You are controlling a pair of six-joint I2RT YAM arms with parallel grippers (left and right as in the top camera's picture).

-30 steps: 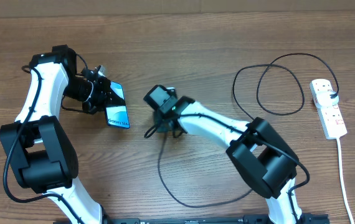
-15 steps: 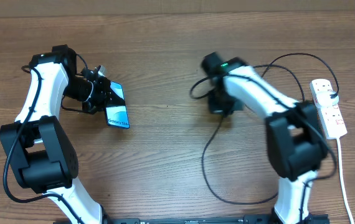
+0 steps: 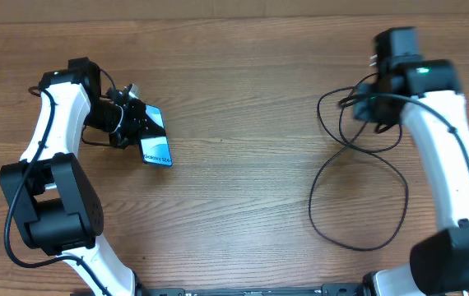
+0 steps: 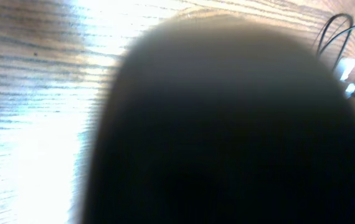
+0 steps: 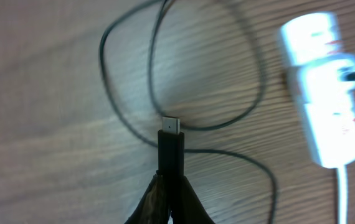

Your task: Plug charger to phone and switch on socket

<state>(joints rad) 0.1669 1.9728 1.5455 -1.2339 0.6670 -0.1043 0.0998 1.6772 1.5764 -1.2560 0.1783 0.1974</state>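
The phone (image 3: 157,150), with a light blue screen and dark text at its near end, is held tilted above the table in my left gripper (image 3: 140,131), which is shut on its far end. In the left wrist view a dark blurred shape (image 4: 227,124) fills most of the frame and hides the fingers. My right gripper (image 3: 366,105) is at the far right, shut on the black connector (image 5: 170,146) of the charger. Its fingers (image 5: 170,182) pinch the plug, metal tip pointing out. The thin black cable (image 3: 311,210) loops below it. The white socket (image 5: 324,87) lies right of the tip.
The right arm's white links (image 3: 444,148) cover the socket's place in the overhead view. The socket's thick white cord (image 5: 339,199) runs toward the table's near edge. Cable loops (image 5: 252,81) lie on the wood between the connector and the socket.
My right arm has swung from the table's middle to the far right, carrying the connector and dragging the cable loops with it. The left arm and phone have not moved.
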